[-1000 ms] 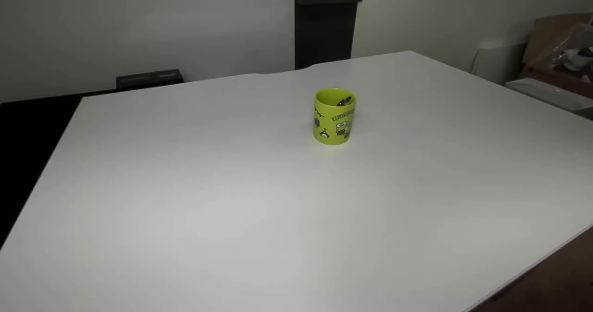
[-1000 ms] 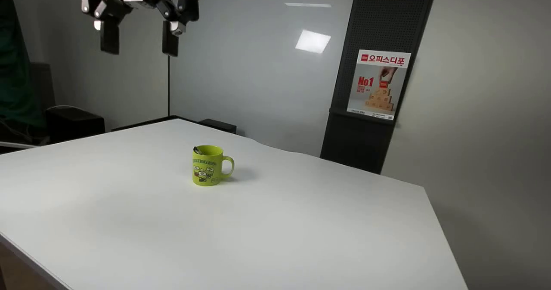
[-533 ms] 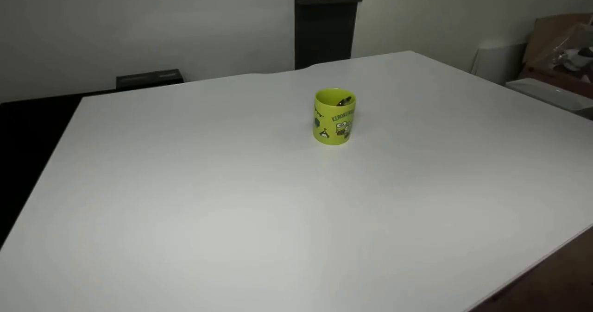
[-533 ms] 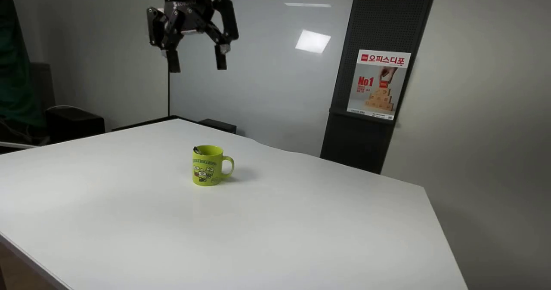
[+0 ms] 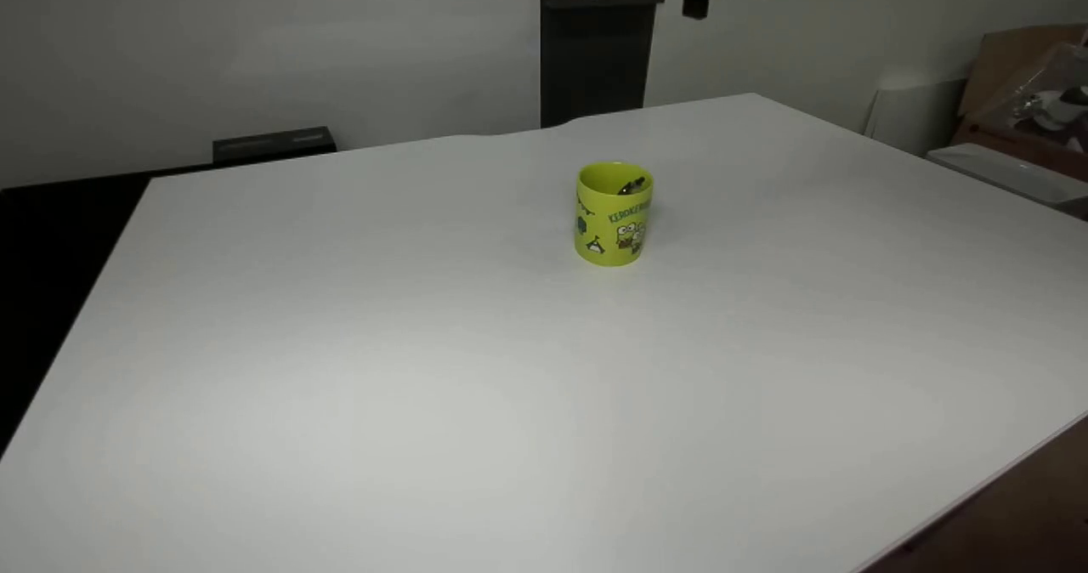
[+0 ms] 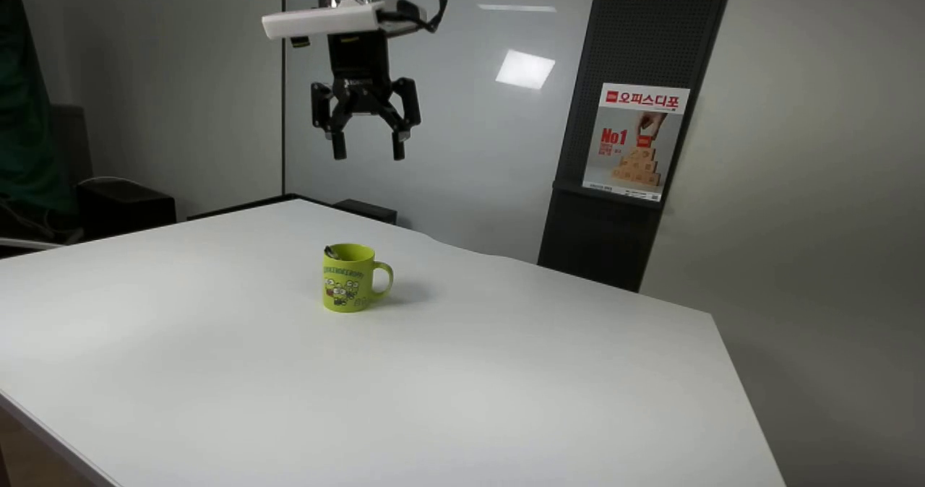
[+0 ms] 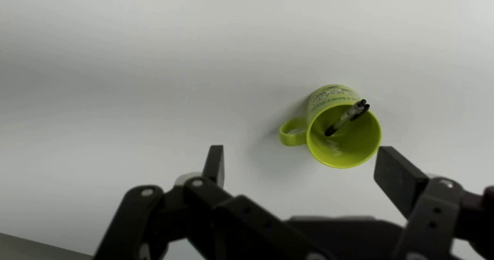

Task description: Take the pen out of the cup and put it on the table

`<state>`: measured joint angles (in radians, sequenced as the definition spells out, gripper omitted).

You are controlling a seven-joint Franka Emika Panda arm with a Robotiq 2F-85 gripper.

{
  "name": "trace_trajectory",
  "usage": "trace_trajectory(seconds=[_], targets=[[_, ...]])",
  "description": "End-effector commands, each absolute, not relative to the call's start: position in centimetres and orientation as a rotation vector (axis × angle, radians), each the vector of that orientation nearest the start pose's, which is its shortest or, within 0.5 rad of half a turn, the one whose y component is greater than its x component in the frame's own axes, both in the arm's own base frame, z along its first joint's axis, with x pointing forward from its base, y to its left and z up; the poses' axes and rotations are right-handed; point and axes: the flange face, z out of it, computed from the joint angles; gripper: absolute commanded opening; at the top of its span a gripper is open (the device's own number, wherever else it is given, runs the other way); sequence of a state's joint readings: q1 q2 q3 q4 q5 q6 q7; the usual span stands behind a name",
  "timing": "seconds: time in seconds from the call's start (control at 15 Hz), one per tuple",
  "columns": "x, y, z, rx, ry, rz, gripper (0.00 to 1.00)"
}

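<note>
A yellow-green cup with dark markings stands upright on the white table; the cup also shows in the other views. The pen, dark with a clear barrel, leans inside the cup, its top just past the rim. The pen's top shows in both exterior views. My gripper is open and empty, high above the cup and pointing down. In the wrist view the cup lies ahead of the gripper, nearer the right finger, with its handle to the left.
A dark box stands behind the table's far edge. A dark panel with a poster is at the back wall. A white bin and a cardboard box stand beyond a table side.
My gripper has moved down and across toward the cup, away from the camera in an exterior view, and its fingertips have come into the other exterior view. It stays open. Cup and pen have not moved.
</note>
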<state>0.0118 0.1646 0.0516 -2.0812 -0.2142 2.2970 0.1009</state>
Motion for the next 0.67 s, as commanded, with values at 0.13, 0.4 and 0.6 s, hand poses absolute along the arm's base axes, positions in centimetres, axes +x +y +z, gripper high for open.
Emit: trace_trajectory(seconds=[0.13,0.4,0.6], targets=[[59.4,6.3,33.5,-3.255,-0.212,-0.051,1.00],[59.3,5.7,33.2,-3.280,-0.198,-0.064,1.00],[58.5,6.9,31.8,-3.288,-0.248,-0.139,1.00]])
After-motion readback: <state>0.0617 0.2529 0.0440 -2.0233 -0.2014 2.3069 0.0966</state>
